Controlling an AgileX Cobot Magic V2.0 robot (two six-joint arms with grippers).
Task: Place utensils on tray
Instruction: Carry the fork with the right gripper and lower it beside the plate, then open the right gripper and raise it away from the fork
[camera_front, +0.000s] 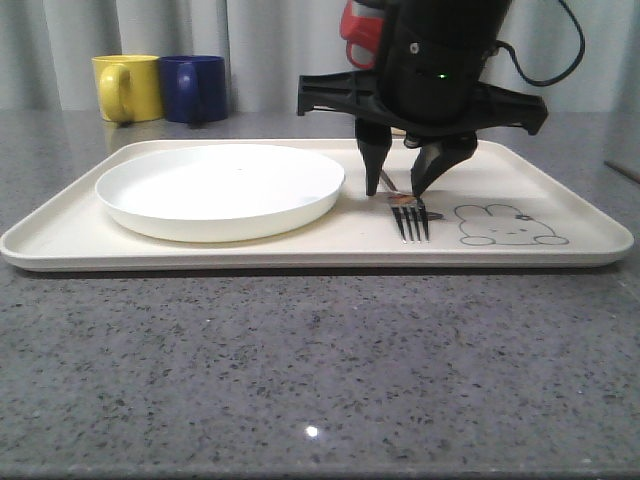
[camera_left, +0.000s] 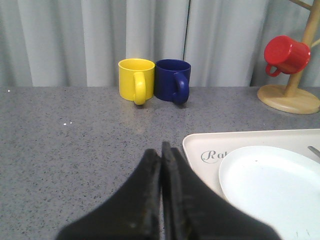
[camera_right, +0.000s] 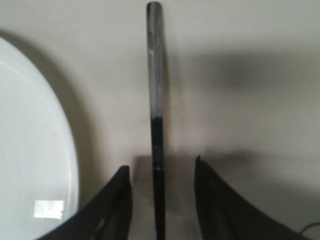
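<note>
Silver fork (camera_front: 410, 215) lies flat on the tray (camera_front: 560, 262), just right of the white plate (camera_front: 220, 190), tines toward the camera in the front view. Your right gripper (camera_front: 400, 185) sits low over it, jaws parted and straddling the handle, gripping nothing as far as I can tell. Handle's long axis runs straight between the fingers (camera_right: 117, 210), so you're clear to lift straight up. Left gripper (camera_left: 161, 165) is closed, empty, over the counter (camera_left: 65, 145) near the tray's left corner.
</note>
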